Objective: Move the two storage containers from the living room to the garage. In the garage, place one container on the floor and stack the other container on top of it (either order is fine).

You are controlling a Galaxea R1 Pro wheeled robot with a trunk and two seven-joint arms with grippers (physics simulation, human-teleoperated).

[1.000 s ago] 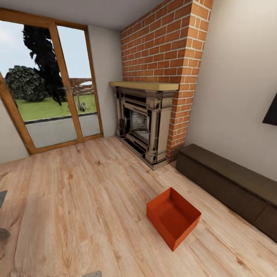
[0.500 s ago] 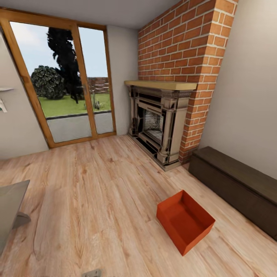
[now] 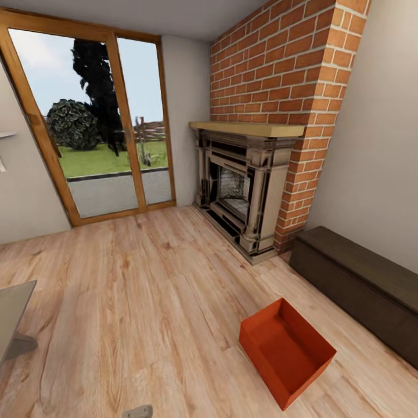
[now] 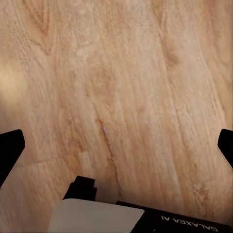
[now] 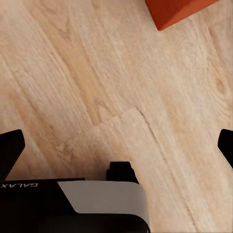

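Task barely started: in the living room, one bin [image 3: 287, 351] sits empty on the wood floor [image 3: 145, 290], between fireplace [image 3: 244, 186] and bench [image 3: 360, 284], untouched. Second bin unseen. Left gripper [image 4: 116, 145] and right gripper [image 5: 116, 145] both hang over bare planks, jaws spread wide, holding nothing; a bin corner is near the right one. Everything left: grab, haul to garage, stack.

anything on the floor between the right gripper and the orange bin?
Nothing visible. In the right wrist view, the right gripper hangs open over bare wood-plank floor, with a corner of the storage container just ahead. In the head view the container sits alone, apart from the bench.
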